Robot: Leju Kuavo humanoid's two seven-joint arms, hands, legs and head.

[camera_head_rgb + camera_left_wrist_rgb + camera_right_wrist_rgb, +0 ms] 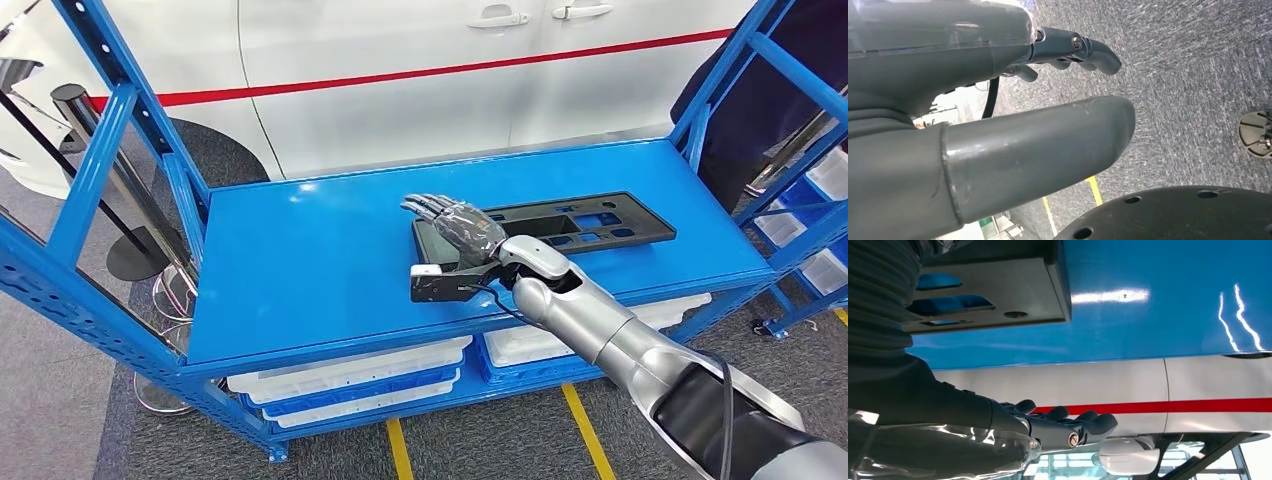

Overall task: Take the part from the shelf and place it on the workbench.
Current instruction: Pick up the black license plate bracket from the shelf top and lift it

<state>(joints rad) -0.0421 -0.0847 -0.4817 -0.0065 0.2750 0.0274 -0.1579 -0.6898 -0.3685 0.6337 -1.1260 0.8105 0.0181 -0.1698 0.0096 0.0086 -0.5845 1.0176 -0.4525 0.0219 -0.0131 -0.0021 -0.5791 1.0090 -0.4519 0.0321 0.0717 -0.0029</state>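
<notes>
A flat black plastic part [585, 222] with several cut-outs lies on the blue shelf deck [310, 260], toward its right side. My right hand [462, 228] reaches in over the part's left end, palm down and fingers stretched forward, with nothing gripped. In the right wrist view the part's corner [998, 290] lies on the blue deck [1158, 315], and the fingers [1068, 425] extend with nothing in them. My left hand [1013, 100] hangs over grey carpet, its thumb [1048, 145] and fingers [1083, 50] apart and holding nothing.
A white car [450, 60] with a red stripe stands right behind the shelf. White bins [350, 378] fill the lower level. Blue uprights [110, 130] frame both ends. A person in dark clothes [770, 90] and another blue rack [815, 230] are at the right.
</notes>
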